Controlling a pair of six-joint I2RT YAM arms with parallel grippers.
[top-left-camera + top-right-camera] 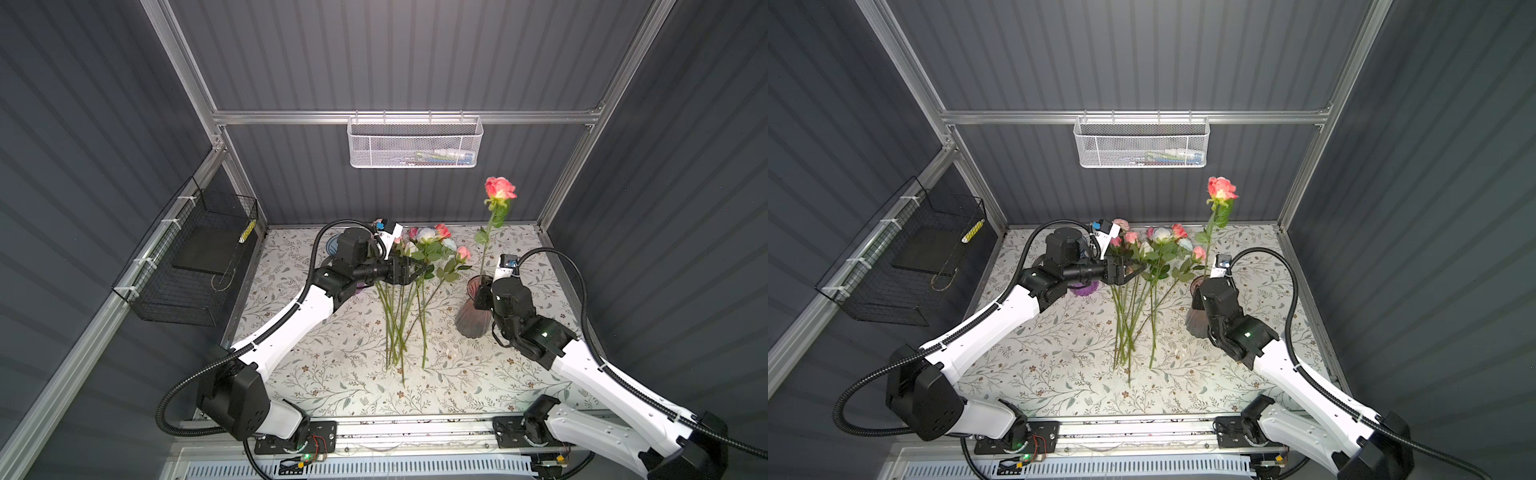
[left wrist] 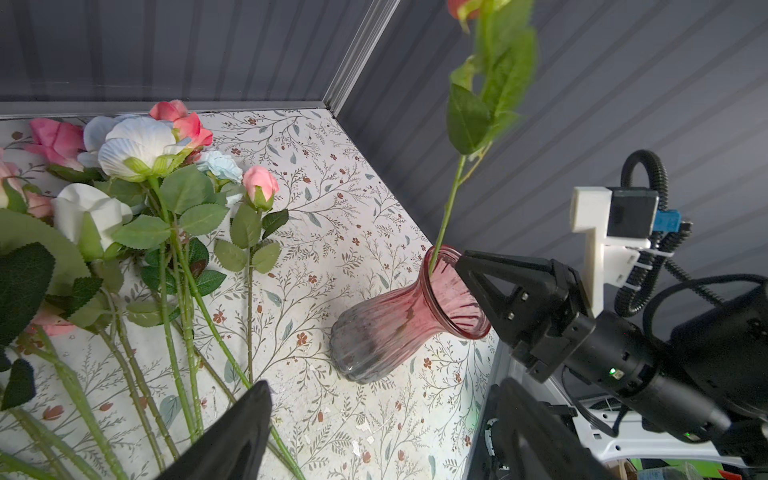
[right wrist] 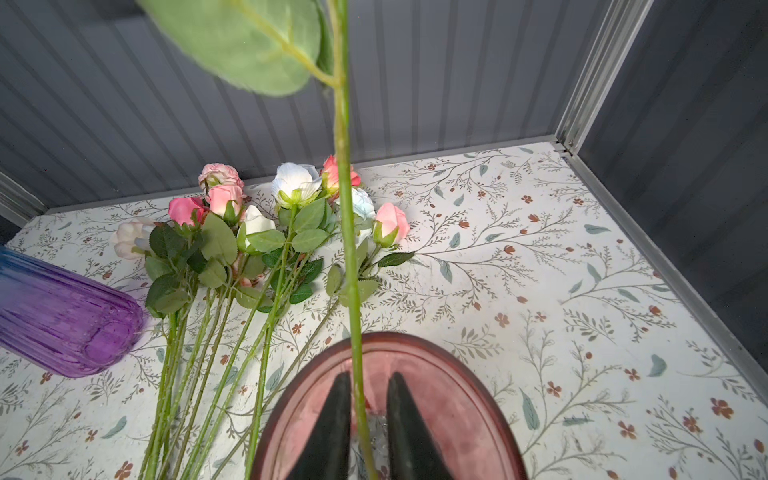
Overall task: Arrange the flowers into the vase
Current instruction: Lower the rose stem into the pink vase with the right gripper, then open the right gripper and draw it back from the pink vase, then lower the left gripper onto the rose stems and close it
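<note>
The flowers point(image 1: 424, 249) point(image 1: 1158, 245) lie in a bunch mid-table, pink, coral, white and pale blue blooms toward the back wall, stems toward the front. My left gripper point(image 1: 419, 272) point(image 1: 1136, 270) point(image 2: 384, 399) hovers open over their leaves and upper stems, holding nothing. The vase point(image 1: 471, 320) point(image 1: 1196, 324) point(image 2: 382, 328), pink and ribbed, stands to the right. One coral rose point(image 1: 500, 188) point(image 1: 1222, 188) stands upright in it. My right gripper point(image 3: 368, 376) point(image 1: 484, 291) sits at the vase mouth. Its jaws are slightly apart, with the rose stem point(image 3: 347, 232) running between them.
A purple vase point(image 3: 62, 320) point(image 1: 1084, 287) stands upright under my left arm, left of the bunch. A white mesh basket point(image 1: 415, 141) hangs on the back wall. A black wire basket point(image 1: 195, 270) hangs on the left wall. Walls enclose the table.
</note>
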